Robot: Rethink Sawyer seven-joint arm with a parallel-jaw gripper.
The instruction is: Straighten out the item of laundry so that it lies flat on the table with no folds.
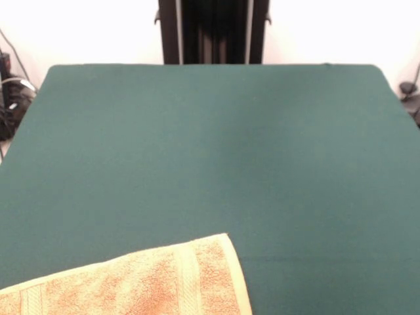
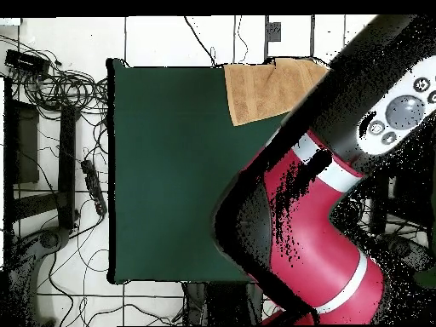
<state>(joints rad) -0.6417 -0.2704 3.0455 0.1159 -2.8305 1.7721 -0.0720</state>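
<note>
Overhead view: towel (image 2: 266,91) at the table's (image 2: 170,170) top edge, upper right of frame — partly hidden by the arm (image 2: 324,230). Front view: towel (image 1: 131,282) at lower left. Gripper not visible; its state cannot be told.

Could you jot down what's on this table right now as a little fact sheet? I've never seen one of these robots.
table: large, covered in dark green cloth
towel: small orange-tan terry towel with woven bands, lying at the table's edge farthest from the robot, near one corner
towel state: looks mostly spread; part of it runs out of the front view, so folds cannot be ruled out
robot arm: red and black, bent above one side of the table in the overhead view
gripper: not in view
</note>
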